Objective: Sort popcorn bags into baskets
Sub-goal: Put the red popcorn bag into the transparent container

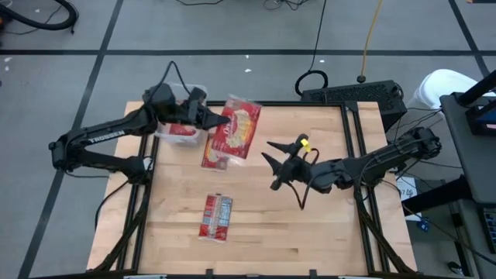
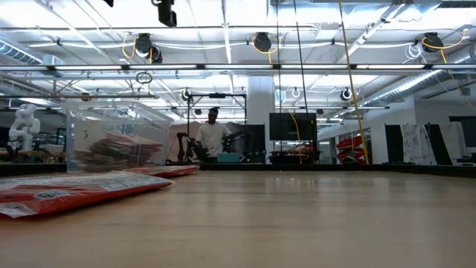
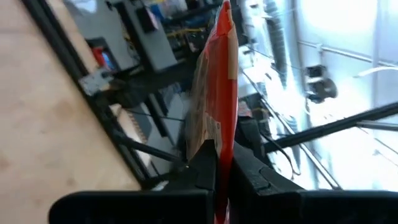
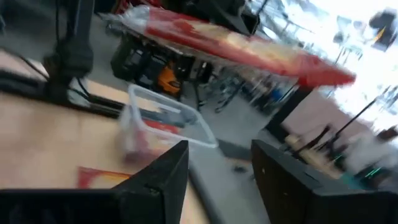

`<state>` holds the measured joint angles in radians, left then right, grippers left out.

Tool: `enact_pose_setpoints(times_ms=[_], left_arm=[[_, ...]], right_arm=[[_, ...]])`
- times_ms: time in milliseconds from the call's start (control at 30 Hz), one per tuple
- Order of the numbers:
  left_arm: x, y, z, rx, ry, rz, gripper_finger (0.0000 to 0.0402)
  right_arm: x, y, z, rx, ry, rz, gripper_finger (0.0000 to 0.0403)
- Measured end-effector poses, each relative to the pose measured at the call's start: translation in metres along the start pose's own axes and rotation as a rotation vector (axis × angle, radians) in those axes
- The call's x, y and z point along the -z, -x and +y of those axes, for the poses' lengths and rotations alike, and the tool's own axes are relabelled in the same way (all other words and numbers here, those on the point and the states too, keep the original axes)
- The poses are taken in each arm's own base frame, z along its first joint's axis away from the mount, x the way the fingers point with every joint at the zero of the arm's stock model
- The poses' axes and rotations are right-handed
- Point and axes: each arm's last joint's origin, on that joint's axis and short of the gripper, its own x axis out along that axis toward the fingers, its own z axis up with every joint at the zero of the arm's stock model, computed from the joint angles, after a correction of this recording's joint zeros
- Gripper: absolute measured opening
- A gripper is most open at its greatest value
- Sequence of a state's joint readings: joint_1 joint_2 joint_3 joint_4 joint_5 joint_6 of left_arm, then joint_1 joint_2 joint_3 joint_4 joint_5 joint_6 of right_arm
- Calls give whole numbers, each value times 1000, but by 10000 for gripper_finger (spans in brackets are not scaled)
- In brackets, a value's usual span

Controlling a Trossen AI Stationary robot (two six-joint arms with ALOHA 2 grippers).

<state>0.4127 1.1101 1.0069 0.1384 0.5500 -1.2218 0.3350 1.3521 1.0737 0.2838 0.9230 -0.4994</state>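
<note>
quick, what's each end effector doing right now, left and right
Left end effector: closed on a flat red popcorn packet, held above the table.
Right end effector: open, holding nothing.

Four cameras: one overhead, one at worktop level, one on each wrist.

Straight down from high above onto the whole worktop [image 1: 256,217] and both arms; level and low across the wood into the room behind, close to a flat popcorn bag [image 2: 67,195]; close past the left tool [image 3: 222,171] along a raised bag [image 3: 214,93]; past the right tool [image 4: 217,177] toward that same raised bag and the clear basket [image 4: 165,115], also visible overhead and at worktop level.
</note>
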Motion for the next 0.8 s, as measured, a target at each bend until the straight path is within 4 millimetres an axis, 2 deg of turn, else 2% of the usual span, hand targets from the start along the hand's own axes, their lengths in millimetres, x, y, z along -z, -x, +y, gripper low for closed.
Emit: enact_pose_setpoints(times_ms=[267,467,800], left_arm=[[-7,31,1,-116,-63,-58,21],[-14,51,4,-198,-125,-115,19],[-34,74,12,-286,-183,-228,18]], right_arm=[[4,1,2,-17,-412,27,163],[7,2,2,-25,-528,62,156],[17,3,-15,5,-960,146,155]])
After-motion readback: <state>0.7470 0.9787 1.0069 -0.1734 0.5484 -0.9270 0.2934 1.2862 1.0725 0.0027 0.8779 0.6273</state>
